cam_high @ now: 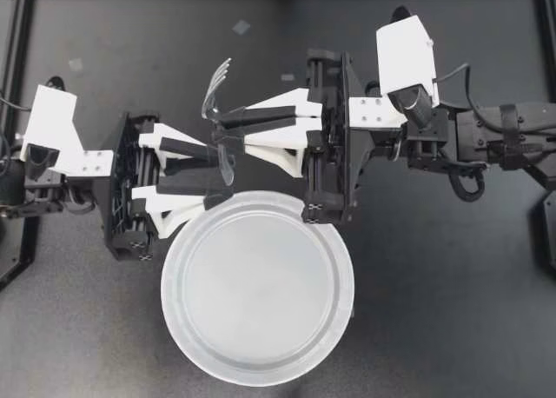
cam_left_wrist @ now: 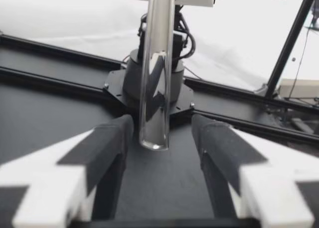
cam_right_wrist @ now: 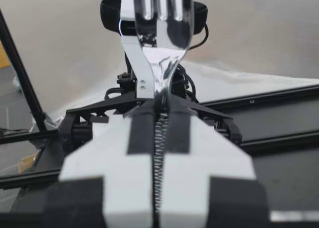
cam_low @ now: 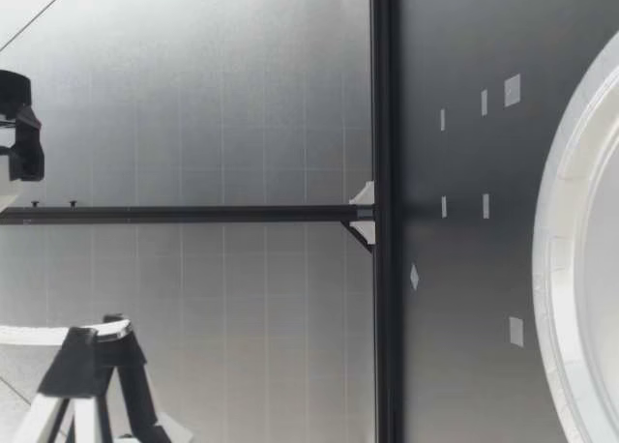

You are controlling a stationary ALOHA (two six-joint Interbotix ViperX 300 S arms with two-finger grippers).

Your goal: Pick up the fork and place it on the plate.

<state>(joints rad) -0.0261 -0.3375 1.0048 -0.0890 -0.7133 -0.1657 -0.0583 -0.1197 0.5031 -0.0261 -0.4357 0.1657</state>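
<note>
A shiny metal fork (cam_high: 214, 98) is held in the air above the table, tines pointing to the far side. My right gripper (cam_high: 228, 129) is shut on its neck; the right wrist view shows the tines (cam_right_wrist: 159, 19) sticking up past the closed fingertips. The fork's handle (cam_left_wrist: 155, 88) hangs down between the fingers of my left gripper (cam_high: 221, 174), which stands open, with the handle close to one pad (cam_left_wrist: 112, 138). The round white plate (cam_high: 174, 276) lies on the table just on the near side of both grippers, and its rim (cam_low: 556, 259) also shows in the low view.
A black metal frame (cam_high: 17, 85) borders the dark table top. Small tape squares (cam_high: 241, 26) lie on the far part of the table. Both arms meet over the middle, beside the plate's far edge.
</note>
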